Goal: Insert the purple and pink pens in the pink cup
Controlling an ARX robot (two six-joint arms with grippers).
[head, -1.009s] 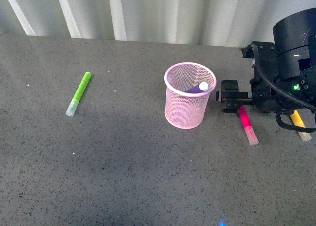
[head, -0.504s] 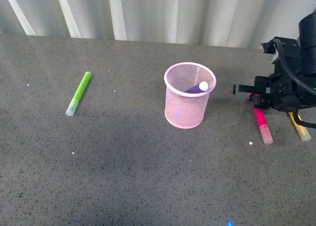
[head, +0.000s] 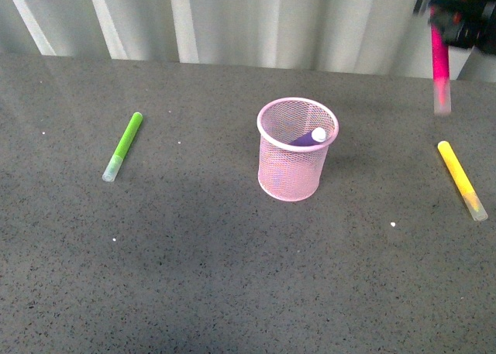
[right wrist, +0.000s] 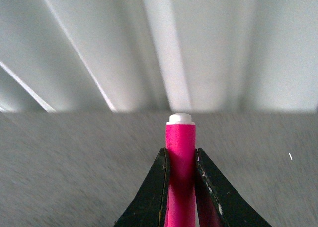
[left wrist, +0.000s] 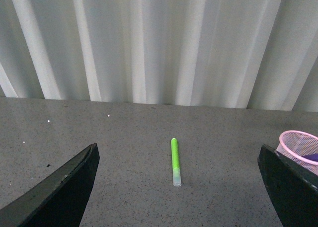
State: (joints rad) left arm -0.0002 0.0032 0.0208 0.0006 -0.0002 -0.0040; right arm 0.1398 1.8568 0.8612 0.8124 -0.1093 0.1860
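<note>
We are clamping the pink pen (head: 440, 67) in our right hand (right wrist: 181, 160) above the far-right corner — left hand (left wrist: 177, 152) gaping, empty.

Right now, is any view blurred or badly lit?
Front view: the raised pink pen is motion-smeared, the pink cup sharp, and the light is even. Right wrist view: the table is streaked with blur, but the pen is crisp. Left wrist view: sharp and evenly lit, with the green pen clear.

Soft, even light, just a faint shadow by the cup (head: 291, 172). Right wrist view's smeared, and the pink pen (head: 440, 60) is blurry in the front view too.
</note>
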